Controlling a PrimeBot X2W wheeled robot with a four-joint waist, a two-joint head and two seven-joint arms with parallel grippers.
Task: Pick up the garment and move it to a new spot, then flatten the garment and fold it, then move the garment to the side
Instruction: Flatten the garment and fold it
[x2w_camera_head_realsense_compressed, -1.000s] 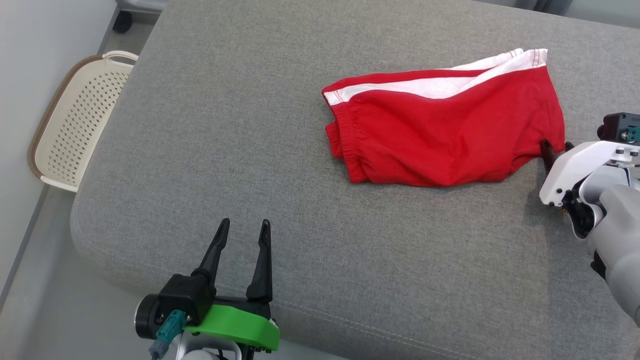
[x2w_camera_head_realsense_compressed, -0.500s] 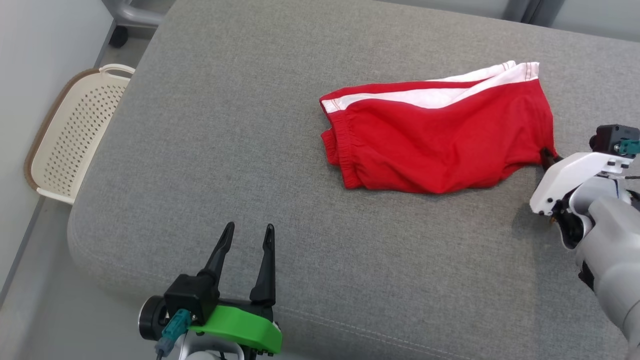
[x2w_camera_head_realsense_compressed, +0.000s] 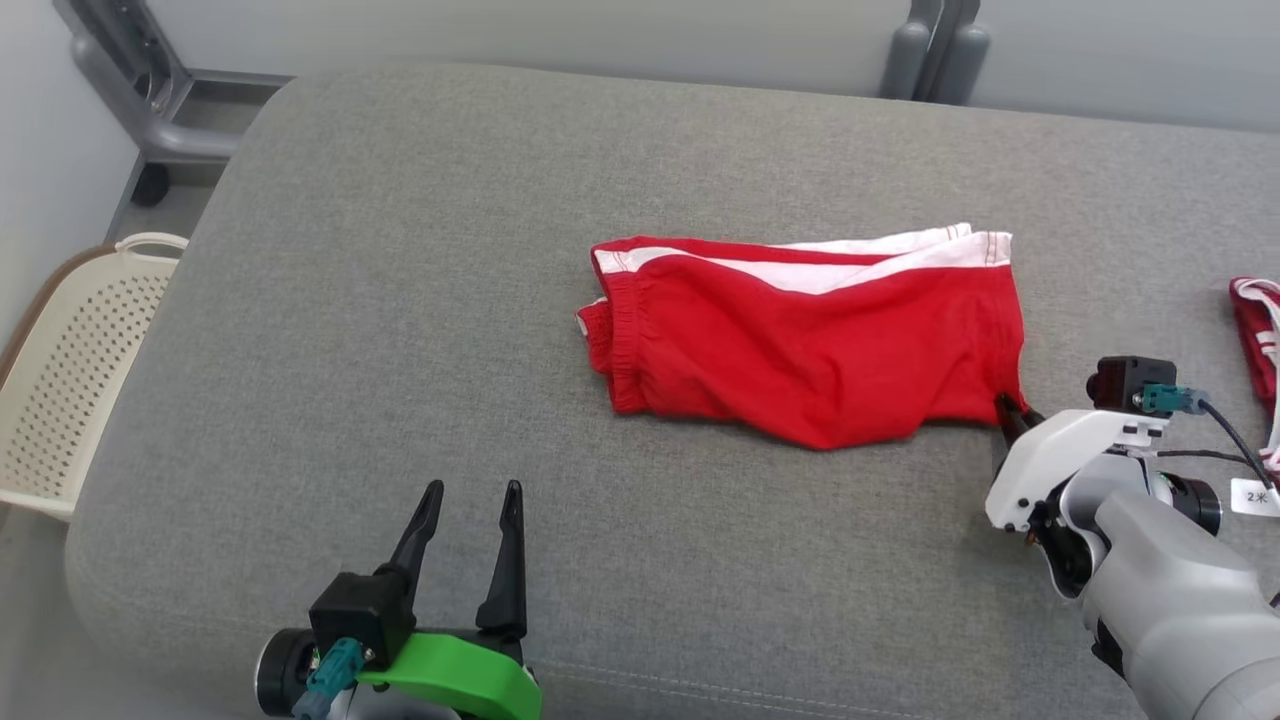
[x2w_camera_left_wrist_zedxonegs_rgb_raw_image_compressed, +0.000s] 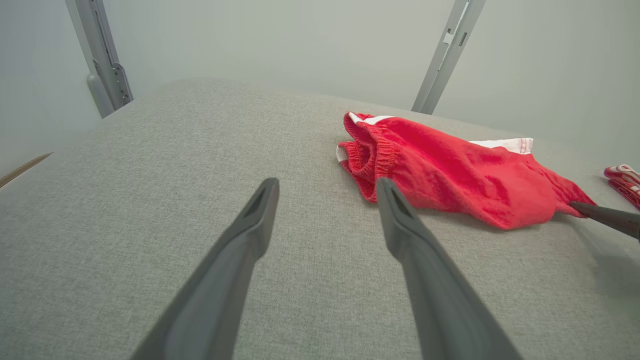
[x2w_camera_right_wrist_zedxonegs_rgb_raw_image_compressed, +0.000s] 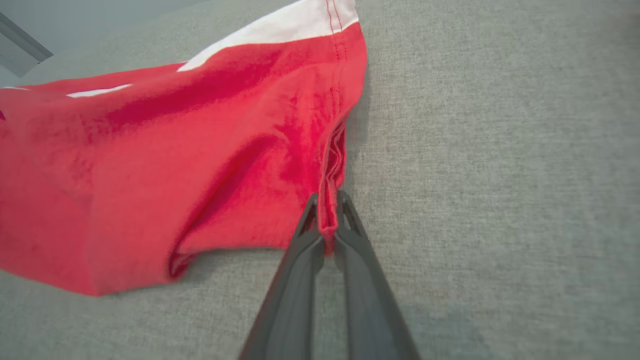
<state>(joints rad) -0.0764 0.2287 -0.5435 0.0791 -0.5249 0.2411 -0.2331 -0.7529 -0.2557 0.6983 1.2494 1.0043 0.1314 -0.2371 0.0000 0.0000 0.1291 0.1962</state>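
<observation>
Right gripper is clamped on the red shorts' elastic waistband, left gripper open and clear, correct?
Not the waistband: the right gripper is clamped on the hem corner at the opposite end of the red shorts, seen in the right wrist view. The left gripper is open and clear.

The head view's left edge cuts off the basket (x2w_camera_head_realsense_compressed: 70, 380), and its right edge cuts off a second red-and-white cloth (x2w_camera_head_realsense_compressed: 1255, 340). The print on the white tag (x2w_camera_head_realsense_compressed: 1254, 496) is too small to read. The garment (x2w_camera_right_wrist_zedxonegs_rgb_raw_image_compressed: 150, 165) runs past the right wrist view's left edge.
</observation>
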